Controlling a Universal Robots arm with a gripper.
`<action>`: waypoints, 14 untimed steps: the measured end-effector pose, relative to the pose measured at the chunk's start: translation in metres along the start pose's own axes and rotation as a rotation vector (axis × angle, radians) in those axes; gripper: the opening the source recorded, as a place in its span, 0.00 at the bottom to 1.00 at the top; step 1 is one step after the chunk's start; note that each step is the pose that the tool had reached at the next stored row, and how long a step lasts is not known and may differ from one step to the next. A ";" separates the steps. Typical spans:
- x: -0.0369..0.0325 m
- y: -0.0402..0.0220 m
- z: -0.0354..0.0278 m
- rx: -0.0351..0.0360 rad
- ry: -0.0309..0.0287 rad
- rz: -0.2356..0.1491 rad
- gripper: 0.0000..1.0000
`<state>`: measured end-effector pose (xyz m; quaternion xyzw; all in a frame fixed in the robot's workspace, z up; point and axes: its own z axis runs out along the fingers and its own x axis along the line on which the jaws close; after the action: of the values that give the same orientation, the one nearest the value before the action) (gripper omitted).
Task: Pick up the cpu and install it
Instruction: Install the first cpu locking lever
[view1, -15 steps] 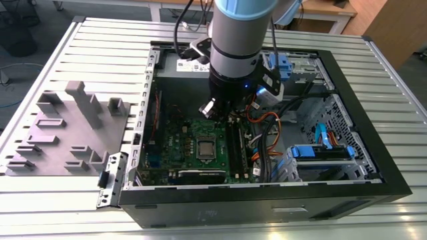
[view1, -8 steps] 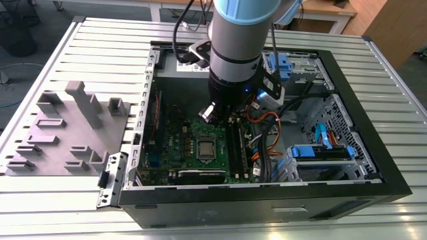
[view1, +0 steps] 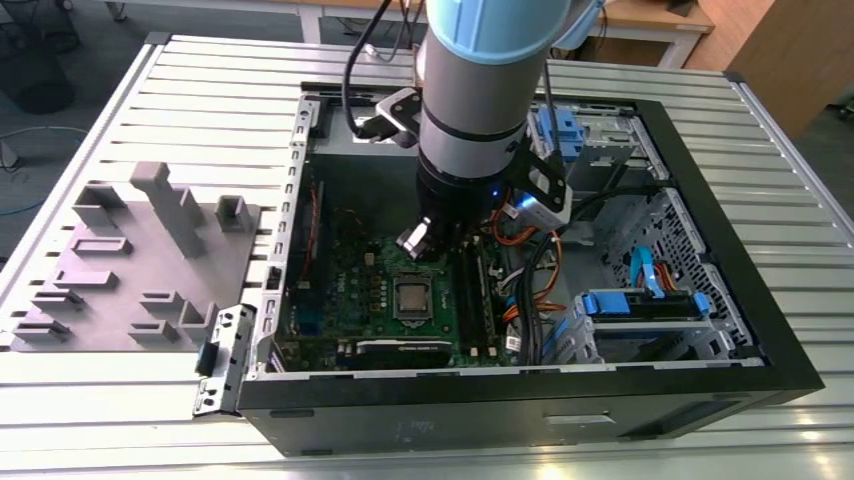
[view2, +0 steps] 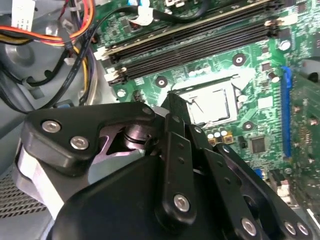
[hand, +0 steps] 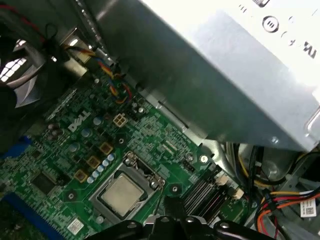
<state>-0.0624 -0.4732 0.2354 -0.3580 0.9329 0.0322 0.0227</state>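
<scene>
Black metal claw (view1: 416, 243), closed on nothing, hangs near the flat silvery square cpu (hand: 121, 193) lying in the green motherboard's (hand: 65, 165) socket.

The cpu (view1: 412, 297) lies in the motherboard (view1: 350, 275) inside the case (view1: 747, 330), the tray (view1: 134, 260) at the exterior view's left.

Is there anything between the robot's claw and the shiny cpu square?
No: in the exterior view the gripper hangs just above the cpu, already in its socket, with bare green motherboard between.
</scene>
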 end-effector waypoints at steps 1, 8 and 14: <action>0.0006 -0.0007 0.0000 0.0009 0.0011 -0.001 0.11; 0.0007 -0.0008 0.0000 0.0016 0.0032 -0.010 0.11; 0.0007 -0.0008 0.0000 0.0016 0.0032 -0.011 0.11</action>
<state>-0.0624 -0.4743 0.2353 -0.3630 0.9310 0.0308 0.0217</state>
